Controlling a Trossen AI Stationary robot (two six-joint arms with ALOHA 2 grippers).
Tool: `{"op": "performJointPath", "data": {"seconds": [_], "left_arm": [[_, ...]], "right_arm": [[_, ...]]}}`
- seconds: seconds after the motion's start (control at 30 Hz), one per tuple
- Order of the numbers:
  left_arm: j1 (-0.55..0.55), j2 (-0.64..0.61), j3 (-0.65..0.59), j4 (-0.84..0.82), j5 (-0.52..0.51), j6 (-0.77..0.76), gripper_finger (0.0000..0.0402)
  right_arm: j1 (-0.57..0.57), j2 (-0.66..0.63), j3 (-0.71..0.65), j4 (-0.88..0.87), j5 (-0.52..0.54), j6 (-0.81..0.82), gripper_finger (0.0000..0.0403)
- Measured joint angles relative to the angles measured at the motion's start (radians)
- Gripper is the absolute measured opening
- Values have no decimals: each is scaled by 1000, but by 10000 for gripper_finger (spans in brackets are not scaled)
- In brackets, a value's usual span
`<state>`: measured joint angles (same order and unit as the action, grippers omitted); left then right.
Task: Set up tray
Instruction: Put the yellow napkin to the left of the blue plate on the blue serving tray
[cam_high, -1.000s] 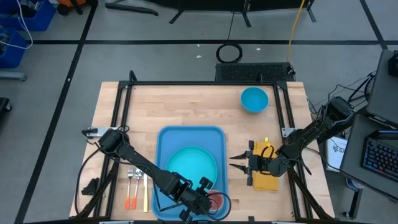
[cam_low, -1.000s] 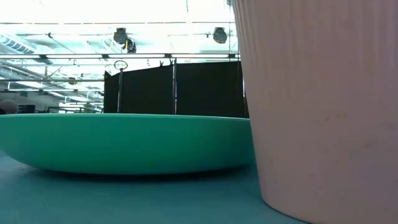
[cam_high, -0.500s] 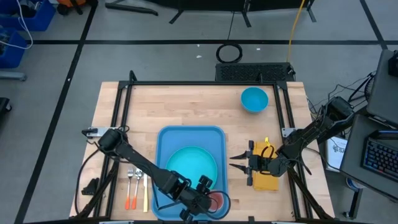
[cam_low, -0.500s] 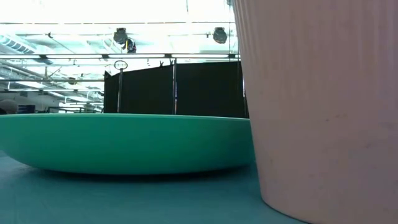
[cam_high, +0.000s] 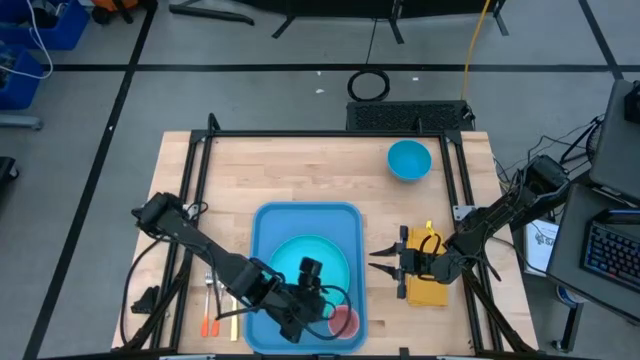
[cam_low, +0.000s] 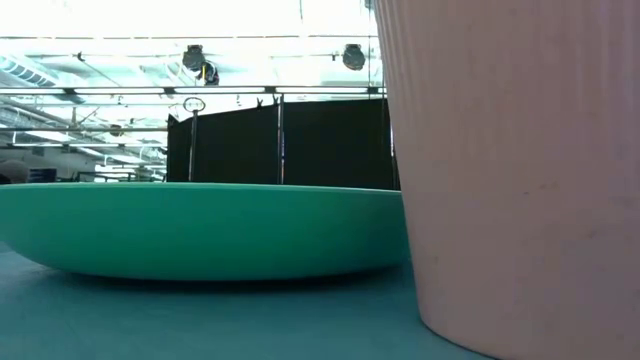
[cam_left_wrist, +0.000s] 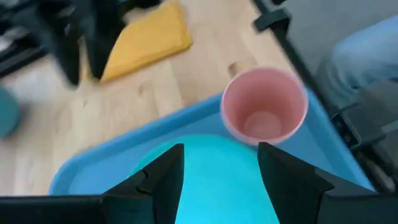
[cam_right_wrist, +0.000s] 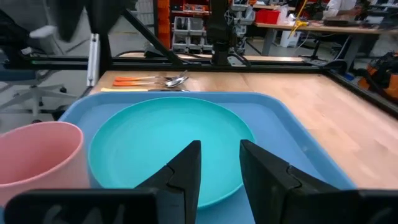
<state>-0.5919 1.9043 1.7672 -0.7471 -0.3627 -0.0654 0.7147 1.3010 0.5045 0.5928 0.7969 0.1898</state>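
Blue plastic, the tray (cam_high: 305, 222) lies mid-counter carrying a turquoise plate (cam_high: 295, 258) and pink cup (cam_high: 344, 322). Left gripper (cam_high: 322, 300) hovers there, jaws half open, empty. Right gripper (cam_high: 385, 262), beside the tray, seems part-open, holding nothing.

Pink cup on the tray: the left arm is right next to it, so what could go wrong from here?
The pink cup stands upright in the tray corner, close beside the turquoise plate. The left gripper, jaws open, is just beside it; a careless move might clip the rim and tip the cup. With the cup near the tray's low rim, a knock could also send it off onto the table.
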Motion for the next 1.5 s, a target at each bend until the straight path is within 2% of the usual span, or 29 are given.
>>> {"op": "performJointPath", "data": {"seconds": [0.1,0.27,0.5,0.6,0.73,0.9,1.03,1.13,1.3,1.4,1.5], "left_arm": [[-7,-15,0,-61,-17,-55,209],[-28,-21,-5,-118,-29,-130,209],[-101,-21,-79,-86,-229,-186,207],[-123,-34,-142,-58,-295,-244,189],[-147,-84,-275,71,-304,-298,149],[-177,-234,-526,384,-319,-309,111],[-195,-386,-734,651,-319,-250,99],[-204,-487,-880,881,-315,-177,105],[-203,-613,-1080,1186,-244,-57,135],[-189,-672,-1162,1274,-250,-17,153],[-166,-717,-1211,1327,-250,5,167]], "right_arm": [[0,0,0,0,-49,8,100],[-7,0,0,1,-40,33,100],[-7,0,0,0,-40,54,100],[-7,0,0,-7,-40,57,100],[-7,0,0,-10,-40,64,100],[-8,0,0,-14,-40,101,100],[-24,0,0,-29,-40,156,101],[-49,0,18,-97,-44,205,110],[-118,0,116,-369,-79,292,134],[-170,0,203,-555,-113,343,150],[-233,0,306,-796,-191,430,164]]}}
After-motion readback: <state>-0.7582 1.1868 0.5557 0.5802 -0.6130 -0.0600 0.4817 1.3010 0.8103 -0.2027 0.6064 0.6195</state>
